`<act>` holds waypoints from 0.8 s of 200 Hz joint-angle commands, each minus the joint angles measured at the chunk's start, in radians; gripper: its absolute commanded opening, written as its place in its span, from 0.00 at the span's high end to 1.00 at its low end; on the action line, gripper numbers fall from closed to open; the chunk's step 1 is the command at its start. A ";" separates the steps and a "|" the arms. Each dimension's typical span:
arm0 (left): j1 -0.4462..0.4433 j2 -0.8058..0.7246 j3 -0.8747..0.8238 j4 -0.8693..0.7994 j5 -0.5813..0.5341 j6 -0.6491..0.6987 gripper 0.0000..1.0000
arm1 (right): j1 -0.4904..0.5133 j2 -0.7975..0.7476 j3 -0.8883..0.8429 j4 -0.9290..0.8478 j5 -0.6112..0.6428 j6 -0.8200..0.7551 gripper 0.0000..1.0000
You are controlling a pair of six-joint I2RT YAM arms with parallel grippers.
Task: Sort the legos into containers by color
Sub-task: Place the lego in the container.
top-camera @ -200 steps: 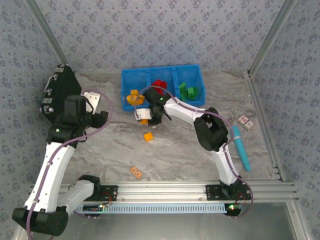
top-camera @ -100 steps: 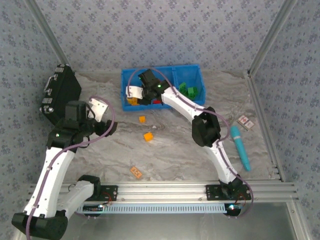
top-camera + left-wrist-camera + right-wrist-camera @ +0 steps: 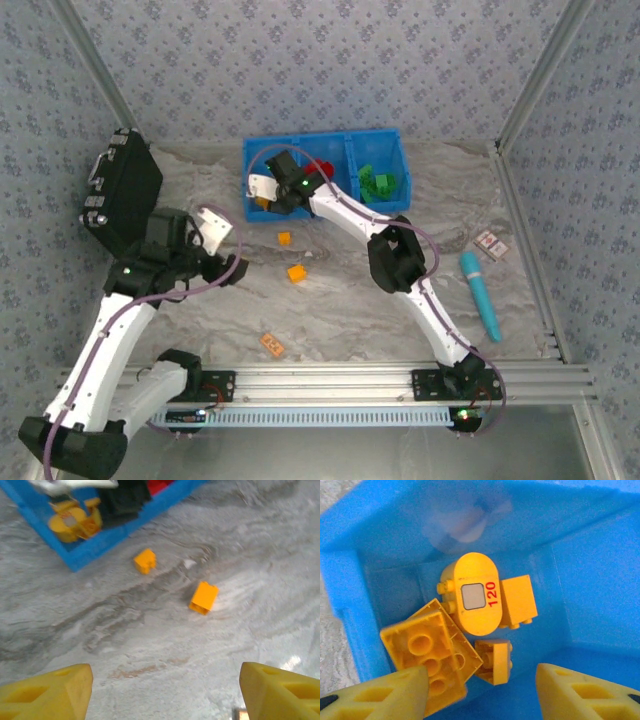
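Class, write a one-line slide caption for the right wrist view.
Right hand open over the blue bin, yellow bricks and an oval piece marked 120 below.

The bin (image 3: 330, 137) stands at the far side of the table (image 3: 340, 310), with bricks (image 3: 378, 183) in each of its three compartments. Just before the bin's left end lie two more, the nearer brick (image 3: 284, 238) in front of the farther brick (image 3: 297, 272). A tag (image 3: 272, 344) lies well before the bin, a case (image 3: 125, 190) to its left, and a pen (image 3: 480, 295) before it to the right.
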 commanded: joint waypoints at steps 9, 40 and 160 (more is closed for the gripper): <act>-0.067 0.061 -0.016 -0.024 -0.008 0.045 0.23 | -0.001 -0.030 0.036 0.018 0.024 0.016 0.38; -0.116 0.084 -0.079 0.130 0.026 0.006 0.23 | -0.009 -0.114 -0.008 0.023 0.020 0.021 0.36; -0.445 0.527 -0.011 0.349 -0.131 -0.023 0.27 | -0.171 -1.029 -0.858 0.168 0.091 0.257 0.14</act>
